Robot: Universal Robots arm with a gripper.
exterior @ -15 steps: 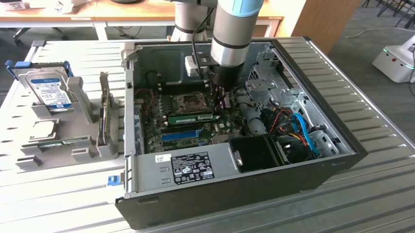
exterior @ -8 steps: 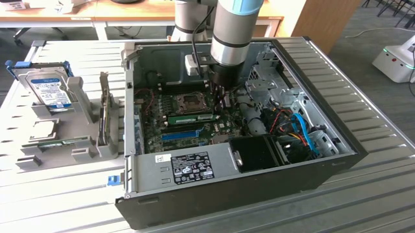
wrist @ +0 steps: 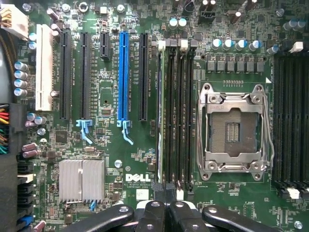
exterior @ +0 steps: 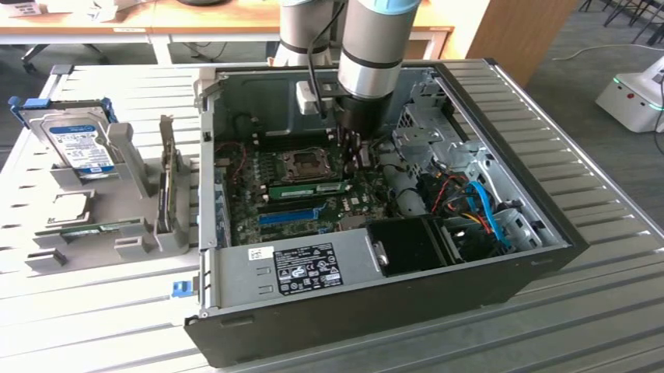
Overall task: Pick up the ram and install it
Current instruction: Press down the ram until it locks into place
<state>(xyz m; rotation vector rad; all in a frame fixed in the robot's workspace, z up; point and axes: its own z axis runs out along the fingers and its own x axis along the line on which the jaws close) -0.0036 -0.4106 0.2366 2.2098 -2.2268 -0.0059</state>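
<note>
Open desktop computer case (exterior: 415, 280) lies on its side on the slatted metal desk (exterior: 581, 311), side panel off, motherboard (exterior: 301, 194) exposed. The grey arm (exterior: 368, 54) reaches straight down into the case, its lower end just above the board, on the exterior view's right of the empty CPU socket (exterior: 308, 162).

End effector (wrist: 166, 212): fingers (wrist: 149, 215) pressed together with no gap between the dark tips. Nothing is held between them. They hang directly over the bank of memory slots (wrist: 179, 116) beside the CPU socket.

The ram (exterior: 306, 189): a green stick is seated in the board, lying across it just below the socket in the exterior view, a white sticker on its face. In the wrist view it appears edge-on as a thin strip in the slot nearest the black expansion slots (wrist: 143, 77), in line with the end effector's tips; whether the slot latches are fully closed I cannot tell.

Other board items, wrist view: blue expansion slot (wrist: 123, 77) with pale blue latch, white slot (wrist: 43, 67), silver finned heatsink (wrist: 81, 180), second bank of memory slots (wrist: 292, 116) on the far side of the socket.

Outside the case, towards the exterior view's left: grey parts fixture (exterior: 114, 202) on the desk, carrying a blue-labelled hard drive (exterior: 78, 144) standing upright, and another green stick (exterior: 99, 230) lying flat in a lower cradle.
</note>
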